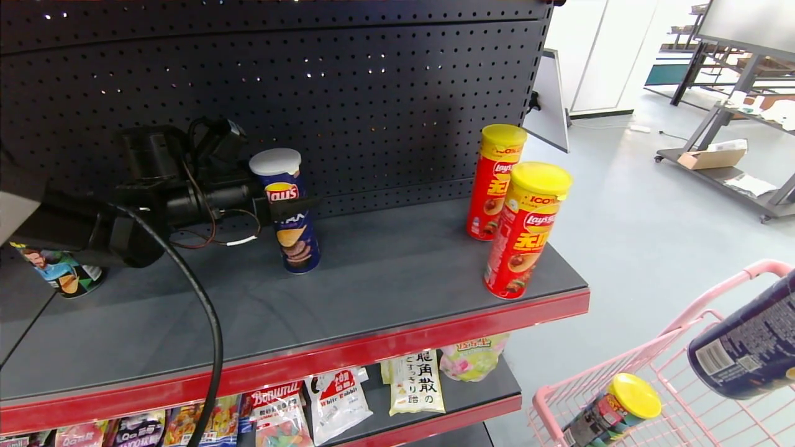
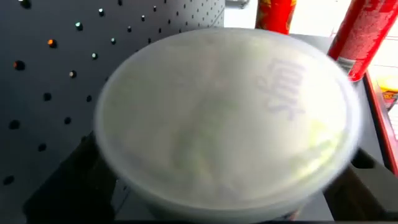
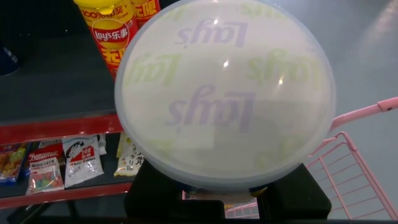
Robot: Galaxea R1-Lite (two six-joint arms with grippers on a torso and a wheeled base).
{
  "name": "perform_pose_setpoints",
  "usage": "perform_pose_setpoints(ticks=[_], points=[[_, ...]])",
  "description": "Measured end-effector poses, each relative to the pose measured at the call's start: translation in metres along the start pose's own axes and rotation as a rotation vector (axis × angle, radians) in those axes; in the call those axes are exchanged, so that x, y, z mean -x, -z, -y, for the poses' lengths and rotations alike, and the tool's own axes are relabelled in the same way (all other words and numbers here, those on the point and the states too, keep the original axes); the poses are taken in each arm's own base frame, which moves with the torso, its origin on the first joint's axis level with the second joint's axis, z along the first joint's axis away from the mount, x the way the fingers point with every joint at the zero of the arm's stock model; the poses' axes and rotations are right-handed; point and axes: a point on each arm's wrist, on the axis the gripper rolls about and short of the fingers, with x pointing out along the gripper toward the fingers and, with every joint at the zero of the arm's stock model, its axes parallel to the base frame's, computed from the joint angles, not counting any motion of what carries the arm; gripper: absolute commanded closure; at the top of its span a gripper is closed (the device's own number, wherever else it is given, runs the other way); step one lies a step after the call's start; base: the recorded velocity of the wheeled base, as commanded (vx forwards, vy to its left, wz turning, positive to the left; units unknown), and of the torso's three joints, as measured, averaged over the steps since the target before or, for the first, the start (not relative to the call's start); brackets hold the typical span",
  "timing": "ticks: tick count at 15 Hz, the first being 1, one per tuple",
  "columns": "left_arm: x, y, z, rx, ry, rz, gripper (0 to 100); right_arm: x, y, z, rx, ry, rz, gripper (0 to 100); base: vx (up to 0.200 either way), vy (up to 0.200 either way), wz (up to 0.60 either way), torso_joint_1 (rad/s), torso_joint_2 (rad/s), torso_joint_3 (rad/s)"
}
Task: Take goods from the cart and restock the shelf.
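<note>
Left claw was open around the blue can upright on the shelf — right claw clasped a dark can (white-lidded) above the pink cart.

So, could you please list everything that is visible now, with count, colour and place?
blue can: 1, blue, pale lid, upright on the shelf by the pegboard
red cans: 2, red, yellow lids, upright at the shelf's right end
left can: 1, multicoloured, at the shelf's left, partly behind the arm
dark can: 1, dark blue, pale lid, tilted above the cart
cart can: 1, dark, yellow lid, lying in the cart
bags: several, mixed colours, lower shelf
shelf: 1, grey, red edge
pegboard: 1, black, behind the shelf
cart: 1, pink, lower right
rack: 1, grey, far right
left arm: black, jaws open around the blue can
right arm: black, jaws shut on the dark can
</note>
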Motion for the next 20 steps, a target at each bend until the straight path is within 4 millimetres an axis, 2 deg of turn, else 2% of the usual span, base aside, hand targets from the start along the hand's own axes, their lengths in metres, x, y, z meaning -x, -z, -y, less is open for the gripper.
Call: perform_pose_setpoints(ticks=[6, 9, 12, 15, 20], points=[[0.002, 0.005, 0.001, 0.012, 0.008, -0.007, 100, -0.002, 0.0, 0.0, -0.001, -0.001, -0.008, 100, 0.0, 0.0, 0.0, 0.0, 0.0, 0.0], [0.014, 0.008, 0.009, 0.045, 0.048, -0.016, 100, -0.002, 0.0, 0.0, -0.001, -0.002, -0.008, 100, 0.0, 0.0, 0.0, 0.0, 0.0, 0.0], [0.037, 0.002, 0.021, 0.148, 0.049, -0.027, 100, -0.002, 0.0, 0.0, -0.001, -0.004, -0.007, 100, 0.0, 0.0, 0.0, 0.0, 0.0, 0.0], [0.056, -0.01, 0.043, 0.2, 0.072, -0.009, 100, -0.002, -0.001, 0.0, -0.002, -0.005, -0.001, 100, 0.0, 0.0, 0.0, 0.0, 0.0, 0.0], [0.07, -0.009, 0.067, 0.165, 0.095, 0.019, 100, -0.001, -0.003, 0.0, -0.002, -0.006, 0.004, 100, 0.0, 0.0, 0.0, 0.0, 0.0, 0.0]])
